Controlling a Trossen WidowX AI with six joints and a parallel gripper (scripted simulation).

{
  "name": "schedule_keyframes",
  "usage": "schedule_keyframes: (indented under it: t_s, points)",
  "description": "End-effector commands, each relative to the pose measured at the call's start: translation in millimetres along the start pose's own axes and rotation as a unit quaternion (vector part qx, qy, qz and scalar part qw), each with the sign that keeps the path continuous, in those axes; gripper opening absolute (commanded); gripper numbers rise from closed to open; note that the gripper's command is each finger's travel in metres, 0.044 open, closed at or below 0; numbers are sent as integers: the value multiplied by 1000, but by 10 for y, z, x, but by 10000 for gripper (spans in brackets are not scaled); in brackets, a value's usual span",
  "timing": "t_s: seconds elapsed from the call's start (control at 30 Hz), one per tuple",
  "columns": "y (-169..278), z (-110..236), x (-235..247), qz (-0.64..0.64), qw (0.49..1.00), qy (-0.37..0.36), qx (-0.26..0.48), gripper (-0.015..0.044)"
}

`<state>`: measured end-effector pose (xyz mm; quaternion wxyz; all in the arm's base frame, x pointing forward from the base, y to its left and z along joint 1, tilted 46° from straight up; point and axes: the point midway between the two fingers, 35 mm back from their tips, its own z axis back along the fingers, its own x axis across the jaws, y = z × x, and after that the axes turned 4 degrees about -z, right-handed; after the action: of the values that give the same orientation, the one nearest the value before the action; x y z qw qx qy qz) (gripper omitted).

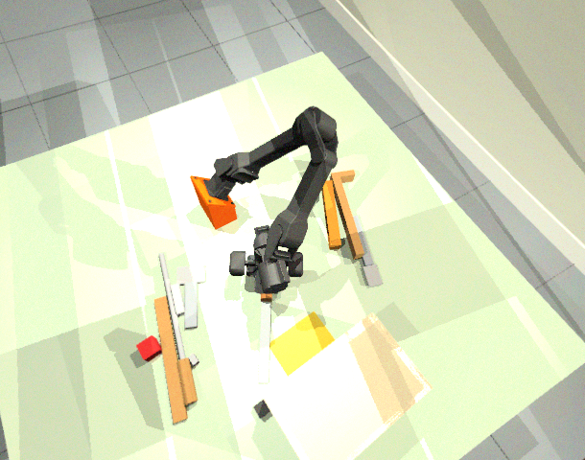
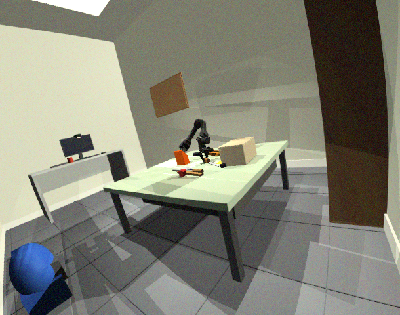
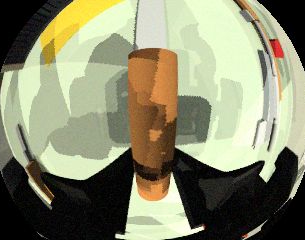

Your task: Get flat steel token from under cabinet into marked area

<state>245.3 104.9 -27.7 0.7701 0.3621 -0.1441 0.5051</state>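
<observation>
My gripper is shut on the orange-brown handle of a long tool. Its flat pale blade points away from the arm, passing just left of the yellow marked area in the top view. The blade's far end is outside the cabinet. I cannot tell whether the blade touches the table. The cabinet is a beige box behind the marked area. The steel token is not visible in any view, and the vent slots are not clearly seen.
A dark cube stands near the cabinet's left corner. Left of the arm lie a red cube, a long wooden handle, a grey rod and pale flat pieces. Orange-handled tools lie on the right.
</observation>
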Motion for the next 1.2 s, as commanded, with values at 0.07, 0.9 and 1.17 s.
schedule_keyframes:
  t_s: [0.07, 0.9, 1.17]
  points:
    - [54, 9, 51, 1, 1000, -2, -1, 0]
    - [243, 8, 224, 0, 1000, -2, -1, 0]
    - [305, 8, 279, 0, 1000, -2, 0, 0]
